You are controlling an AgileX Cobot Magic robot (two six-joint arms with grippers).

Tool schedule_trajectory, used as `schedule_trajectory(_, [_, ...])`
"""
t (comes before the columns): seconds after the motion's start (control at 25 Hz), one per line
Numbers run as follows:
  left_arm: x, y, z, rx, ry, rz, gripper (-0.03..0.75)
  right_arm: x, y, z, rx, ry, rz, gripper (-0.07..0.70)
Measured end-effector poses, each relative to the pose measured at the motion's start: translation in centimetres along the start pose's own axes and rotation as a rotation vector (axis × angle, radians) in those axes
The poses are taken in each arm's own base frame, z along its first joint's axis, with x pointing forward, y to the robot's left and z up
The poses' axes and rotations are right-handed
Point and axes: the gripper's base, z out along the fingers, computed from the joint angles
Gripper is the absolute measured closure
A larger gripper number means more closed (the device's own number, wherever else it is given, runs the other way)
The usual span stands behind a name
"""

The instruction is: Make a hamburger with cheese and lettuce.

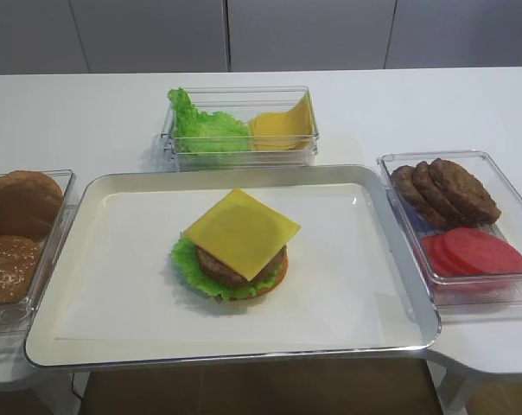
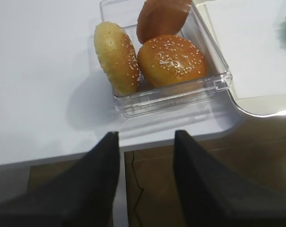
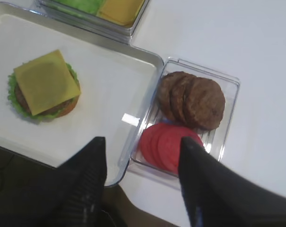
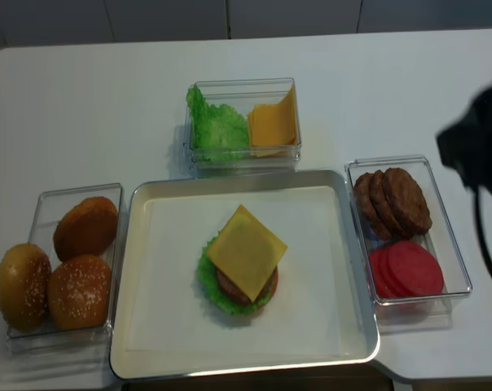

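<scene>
The hamburger (image 1: pixel 235 270) is seen near the middle of the tray (image 1: pixel 88 194), on white paper. A cheese (image 1: pixel 242 232) slice is laid on its patty, turned cornerwise so that the corners overhang; lettuce (image 1: pixel 185 262) frills out below, over the bun base.

In the right wrist view the right gripper (image 3: pixel 143 156) is held released, its 2 dark fingers (image 3: pixel 88 170) spread wide and nothing between them. It is held above the tray's near right corner and the bin (image 3: pixel 228 118) of patties (image 3: pixel 192 100) and tomato slices (image 3: pixel 166 144). The hamburger lies well apart from it, up and to the left in that view.

In the left wrist view the left gripper (image 2: pixel 145 142) is likewise spread and bare, above the table edge, near a clear bin (image 2: pixel 181 92) of 3 buns (image 2: pixel 171 59). Only a green lettuce edge is caught at that view's far right.

Behind the tray, a bin (image 4: pixel 242 85) of spare lettuce and cheese is seen.
</scene>
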Motion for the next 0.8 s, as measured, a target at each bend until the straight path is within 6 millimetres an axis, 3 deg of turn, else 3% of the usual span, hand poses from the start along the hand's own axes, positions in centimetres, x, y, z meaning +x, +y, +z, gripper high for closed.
schedule_trajectory(0.2, [0.0,0.0,0.0,0.000,0.000,0.000,0.427,4.9,-0.4,-2.0,-0.027,-0.041,-0.009,0.241])
schedule_trajectory(0.4, [0.0,0.0,0.0,0.000,0.000,0.000,0.427,11.1,-0.7,-3.6,-0.083,-0.130,-0.003,0.241])
schedule_trajectory(0.6, [0.0,0.0,0.0,0.000,0.000,0.000,0.427,16.1,-0.9,-2.9,-0.110,-0.171,0.003,0.242])
schedule_trajectory(0.8, [0.0,0.0,0.0,0.000,0.000,0.000,0.427,18.6,-0.9,-1.9,-0.124,-0.218,-0.016,0.242])
